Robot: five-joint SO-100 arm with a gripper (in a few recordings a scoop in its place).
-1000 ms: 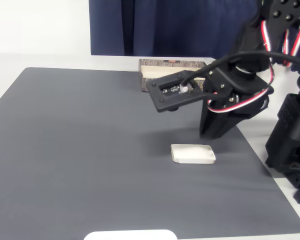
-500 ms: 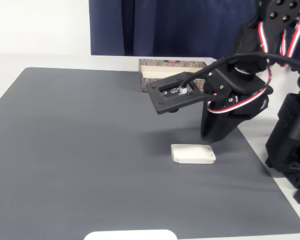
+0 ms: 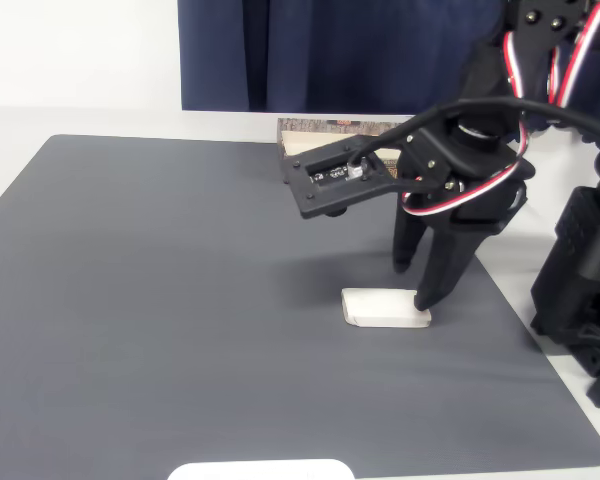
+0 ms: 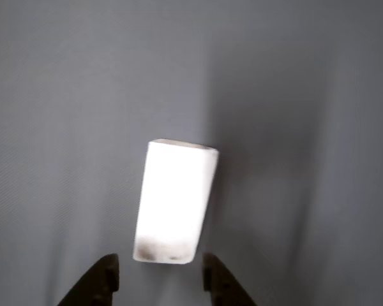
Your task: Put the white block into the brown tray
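The white block (image 3: 380, 308) lies flat on the dark grey mat (image 3: 180, 300), right of centre in the fixed view. In the wrist view the white block (image 4: 174, 201) is lengthwise, its near end just ahead of the two fingertips. My black gripper (image 3: 420, 288) points down over the block's right end, open, with one finger (image 3: 436, 280) at the block's edge and nothing held. My gripper (image 4: 159, 280) straddles the near end in the wrist view. The brown tray (image 3: 310, 132) sits at the mat's far edge, partly hidden behind the arm.
A wider white rounded plate (image 3: 262, 470) pokes in at the mat's near edge. The arm's black base (image 3: 580, 290) stands off the mat on the right. A dark blue curtain (image 3: 340, 50) hangs behind the table.
The gripper has opened, and its fingers now show apart at the block's right end. The block has not moved.
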